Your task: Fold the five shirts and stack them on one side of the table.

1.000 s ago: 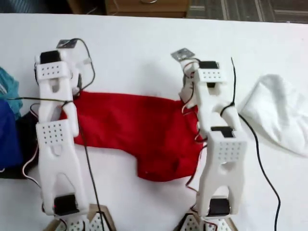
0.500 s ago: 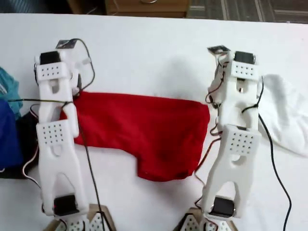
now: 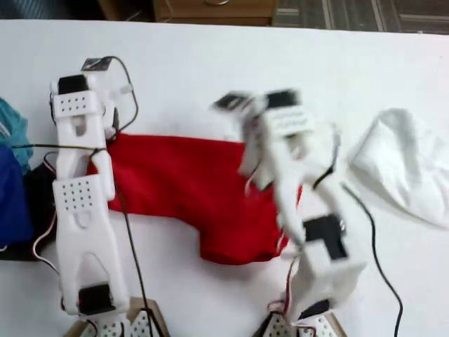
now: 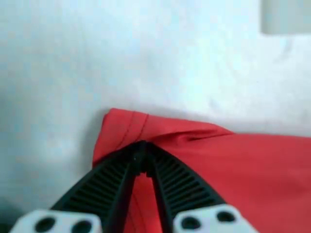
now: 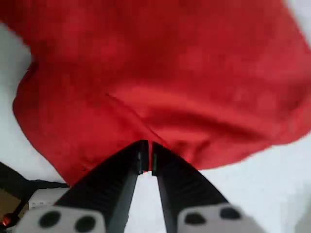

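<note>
red shirt point(image 3: 175, 179): soft cloth, matt, fine even weave; smooth over the flat part, stitched hem at the corner.
left claw point(image 4: 142, 156): black plastic, ribbed inner faces, dull sheen; white plastic at its base.
right claw point(image 5: 146, 151): same black plastic.
left arm point(image 3: 81, 203), right arm point(image 3: 323, 270): white matt plastic, panels punched with small holes.
counter point(image 3: 210, 70): white, smooth, matt.
white shirt point(image 3: 407, 161): soft cloth, crumpled.
blue cloth point(image 3: 10, 203): matt.
cable point(image 3: 379, 246): black, smooth.
cabinet point(image 3: 210, 8): brown wood, slight gloss.

Your high camera looks down over the white table point(image 3: 210, 56); your wrist cameras sit close above the shared red cloth shirt point(image 3: 189, 175).
</note>
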`<state>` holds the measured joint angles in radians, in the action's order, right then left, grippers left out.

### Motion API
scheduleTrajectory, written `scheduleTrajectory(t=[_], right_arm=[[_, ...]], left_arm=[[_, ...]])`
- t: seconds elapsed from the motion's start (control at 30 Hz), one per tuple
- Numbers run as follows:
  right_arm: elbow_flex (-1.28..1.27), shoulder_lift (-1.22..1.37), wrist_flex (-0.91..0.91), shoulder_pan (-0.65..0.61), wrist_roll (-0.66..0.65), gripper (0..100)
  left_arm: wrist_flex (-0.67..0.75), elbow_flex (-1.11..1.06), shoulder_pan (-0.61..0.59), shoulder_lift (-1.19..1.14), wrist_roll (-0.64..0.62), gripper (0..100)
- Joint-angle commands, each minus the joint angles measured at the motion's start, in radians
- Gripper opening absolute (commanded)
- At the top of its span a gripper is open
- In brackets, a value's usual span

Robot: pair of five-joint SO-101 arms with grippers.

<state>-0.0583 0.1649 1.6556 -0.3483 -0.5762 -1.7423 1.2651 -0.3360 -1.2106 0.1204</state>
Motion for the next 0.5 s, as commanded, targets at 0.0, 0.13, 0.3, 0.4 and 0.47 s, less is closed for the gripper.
scheduleTrajectory(t=[0.0, 0.13, 0.3, 0.4, 0.47], right_arm=[[-0.284, -0.162, -0.137, -0.124, -0.009, 1.9], [-0.387, -0.168, -0.217, -0.206, 0.021, 1.9], [-0.388, -0.107, -0.219, -0.272, 0.040, 1.9], [-0.391, -0.082, -0.219, -0.325, 0.040, 1.9], [-0.391, -0.073, -0.219, -0.366, 0.038, 1.9]], left_arm=[[0.015, 0.005, -0.052, -0.005, -0.017, 2], [0.015, 0.005, -0.071, -0.005, -0.046, 2], [0.015, 0.005, -0.071, -0.005, -0.048, 2], [0.015, 0.005, -0.071, -0.005, -0.048, 2], [0.015, 0.005, -0.071, -0.005, -0.048, 2]])
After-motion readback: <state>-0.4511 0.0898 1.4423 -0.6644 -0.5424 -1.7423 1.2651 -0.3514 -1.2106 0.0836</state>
